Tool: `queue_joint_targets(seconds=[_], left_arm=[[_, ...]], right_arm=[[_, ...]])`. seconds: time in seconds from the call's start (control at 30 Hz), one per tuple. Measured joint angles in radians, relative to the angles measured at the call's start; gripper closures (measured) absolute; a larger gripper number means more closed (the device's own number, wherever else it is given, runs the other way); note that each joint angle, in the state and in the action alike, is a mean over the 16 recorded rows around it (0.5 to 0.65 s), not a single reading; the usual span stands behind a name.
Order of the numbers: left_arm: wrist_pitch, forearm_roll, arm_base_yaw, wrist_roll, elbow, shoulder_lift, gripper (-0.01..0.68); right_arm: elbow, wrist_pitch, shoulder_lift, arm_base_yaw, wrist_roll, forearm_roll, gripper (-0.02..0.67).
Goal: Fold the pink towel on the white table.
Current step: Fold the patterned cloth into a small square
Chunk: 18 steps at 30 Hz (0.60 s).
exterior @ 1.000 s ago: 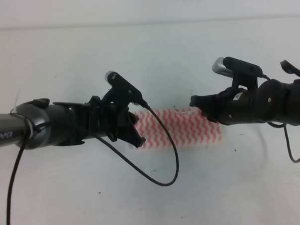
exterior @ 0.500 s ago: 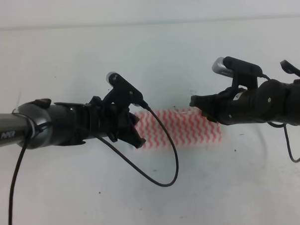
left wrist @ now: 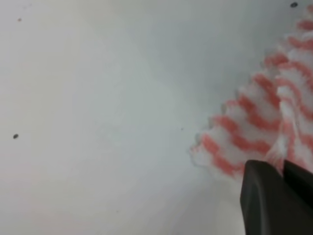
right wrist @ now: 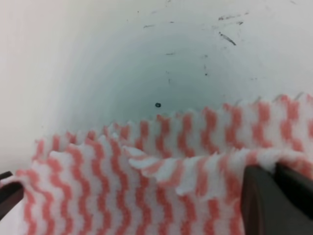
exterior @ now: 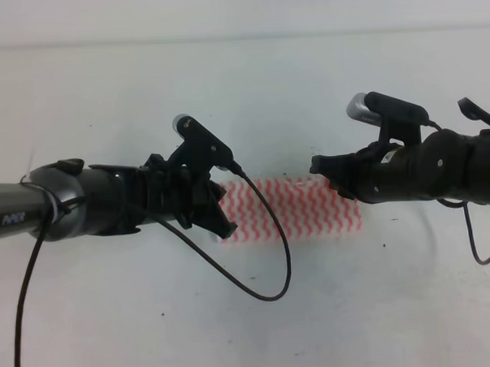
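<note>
In the exterior high view, the thin rectangular towel with pink-red and white zigzag stripes lies near the centre of the wide off-white worktop, stretched from 9 to 3 o'clock between the two black arms. The left end effector sits over the towel's 9 o'clock end, a black cable looping down toward 6 o'clock; the right end effector is over the towel's 2 o'clock corner. In the left wrist view, a dark finger at 5 o'clock presses against a raised fold of the towel, the jaws closed on its edge, with bare speckled worktop filling the rest. In the right wrist view, dark fingers at 4 o'clock pinch a lifted edge of the towel, which is rumpled and doubled across the lower half, the scuffed worktop beyond at 12 o'clock.
</note>
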State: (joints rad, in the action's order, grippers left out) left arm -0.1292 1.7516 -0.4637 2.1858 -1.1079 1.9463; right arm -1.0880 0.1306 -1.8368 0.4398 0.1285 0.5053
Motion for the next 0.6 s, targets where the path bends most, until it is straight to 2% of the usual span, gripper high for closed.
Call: queue_joint_targets(seconds=[0.6], left_arm=[[0.024, -0.001, 0.000, 0.016, 0.000, 0.002, 0.676]], right_arm=[[-0.001, -0.002, -0.001, 0.000, -0.001, -0.003, 0.666]])
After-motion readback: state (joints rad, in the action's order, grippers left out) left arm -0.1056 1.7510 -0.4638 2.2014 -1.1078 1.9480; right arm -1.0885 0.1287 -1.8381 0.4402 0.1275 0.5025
